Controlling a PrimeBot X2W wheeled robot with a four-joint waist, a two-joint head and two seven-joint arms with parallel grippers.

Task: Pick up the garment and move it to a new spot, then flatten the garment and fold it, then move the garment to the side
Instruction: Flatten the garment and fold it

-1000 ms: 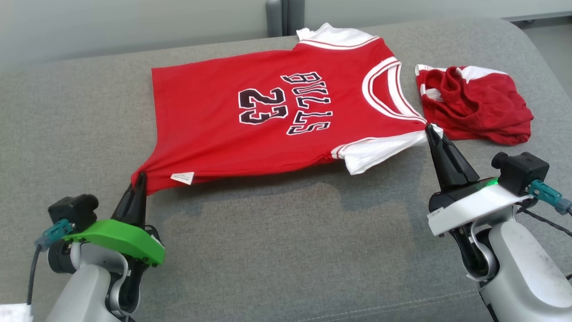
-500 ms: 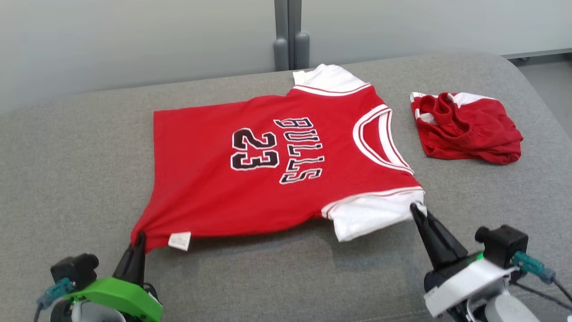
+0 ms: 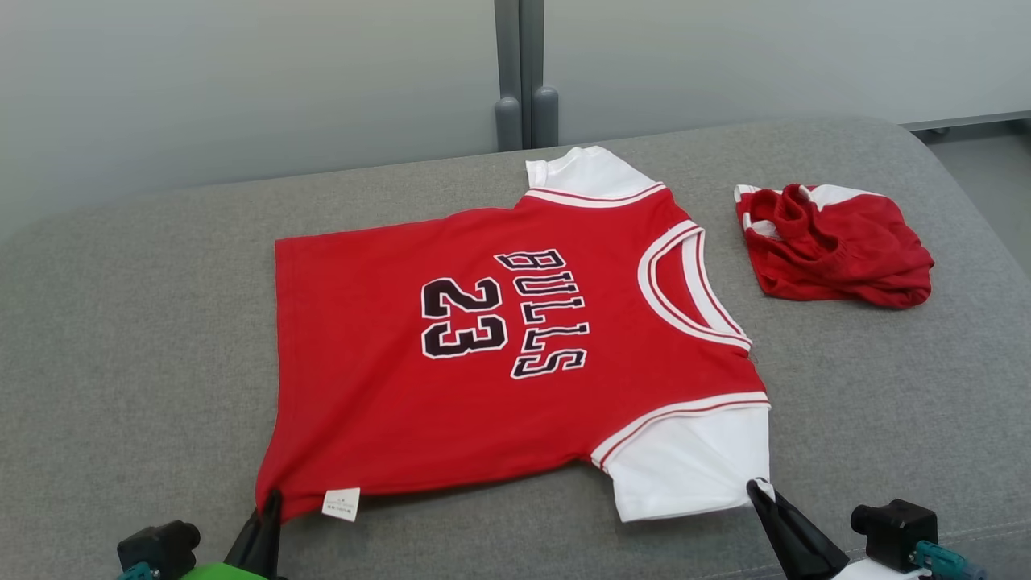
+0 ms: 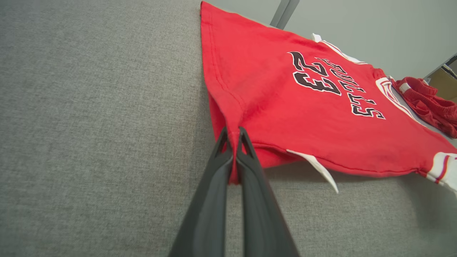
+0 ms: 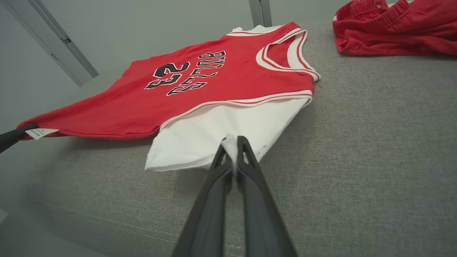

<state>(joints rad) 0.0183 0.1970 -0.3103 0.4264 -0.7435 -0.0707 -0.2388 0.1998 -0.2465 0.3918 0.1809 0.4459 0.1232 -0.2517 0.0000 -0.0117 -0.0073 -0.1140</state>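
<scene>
A red jersey (image 3: pixel 451 387) with white sleeves and "BULLS 23" on its front lies spread on the grey cushion (image 3: pixel 145 322), neck to the right in the head view. My left gripper (image 3: pixel 270 498) is shut on its near hem corner, beside a white care tag (image 3: pixel 341 503). The left wrist view shows that jersey (image 4: pixel 285 103) with red cloth pinched between the left gripper (image 4: pixel 234 132) fingers. My right gripper (image 3: pixel 755 486) is shut on the edge of the near white sleeve (image 3: pixel 693 459). In the right wrist view the sleeve (image 5: pixel 221 132) runs into the right gripper (image 5: pixel 232 140).
A crumpled pair of red shorts (image 3: pixel 838 246) with white trim lies at the cushion's far right, apart from the jersey. Behind the cushion stands a pale wall with a grey post (image 3: pixel 523 72). The cushion's front seam (image 5: pixel 107 223) runs close below the grippers.
Both grippers have drawn the jersey toward the cushion's near edge, and it lies flatter with the near sleeve stretched out. The head camera has also tilted, showing more wall. The shorts kept their place.
</scene>
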